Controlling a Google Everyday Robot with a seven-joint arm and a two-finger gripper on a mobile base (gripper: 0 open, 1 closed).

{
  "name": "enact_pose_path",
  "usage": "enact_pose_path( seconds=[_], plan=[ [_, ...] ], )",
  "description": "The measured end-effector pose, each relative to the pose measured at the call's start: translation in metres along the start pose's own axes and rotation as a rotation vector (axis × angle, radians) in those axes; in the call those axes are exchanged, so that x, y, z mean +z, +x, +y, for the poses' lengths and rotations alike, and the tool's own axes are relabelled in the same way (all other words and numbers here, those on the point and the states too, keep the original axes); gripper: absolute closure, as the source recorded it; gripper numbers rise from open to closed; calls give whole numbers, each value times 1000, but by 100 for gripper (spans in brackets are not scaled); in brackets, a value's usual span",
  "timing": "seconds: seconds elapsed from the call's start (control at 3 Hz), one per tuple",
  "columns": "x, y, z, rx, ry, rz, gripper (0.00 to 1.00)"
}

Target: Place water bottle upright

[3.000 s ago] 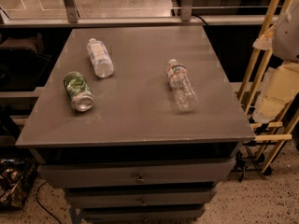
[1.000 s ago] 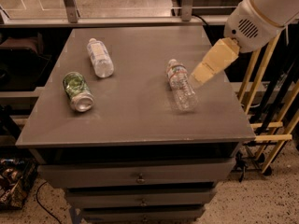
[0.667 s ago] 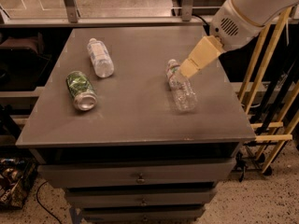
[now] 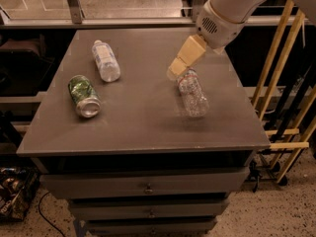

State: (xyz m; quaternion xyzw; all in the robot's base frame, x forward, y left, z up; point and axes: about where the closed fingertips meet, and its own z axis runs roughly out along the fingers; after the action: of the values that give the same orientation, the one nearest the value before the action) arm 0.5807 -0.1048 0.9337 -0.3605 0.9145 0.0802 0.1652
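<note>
The water bottle [image 4: 192,95] is a small clear ribbed bottle lying on its side on the right half of the grey table [image 4: 143,117], its neck pointing to the far side. Its cap end is hidden behind my gripper [image 4: 176,73], which reaches down from the upper right on a white arm [image 4: 224,14]. The tan fingers sit right over the bottle's neck.
A second bottle with a wide white-blue label [image 4: 105,60] lies on its side at the far left. A green drink can [image 4: 84,96] lies on its side at the left front. Wooden rails [image 4: 281,73] stand to the right of the table. Drawers [image 4: 148,186] sit below.
The arm has come in from the right and moved left and down. The gripper went from beside the bottle to over its neck. The bottle, can and other bottle have not moved.
</note>
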Motion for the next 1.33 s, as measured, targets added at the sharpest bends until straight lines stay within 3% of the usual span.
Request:
enact_pose_path(
  seconds=[0.67,1.33],
  plan=[
    [40,-17,-26,-4,88,167,0],
    [91,-4,-37,7,130,366,0]
  ],
)
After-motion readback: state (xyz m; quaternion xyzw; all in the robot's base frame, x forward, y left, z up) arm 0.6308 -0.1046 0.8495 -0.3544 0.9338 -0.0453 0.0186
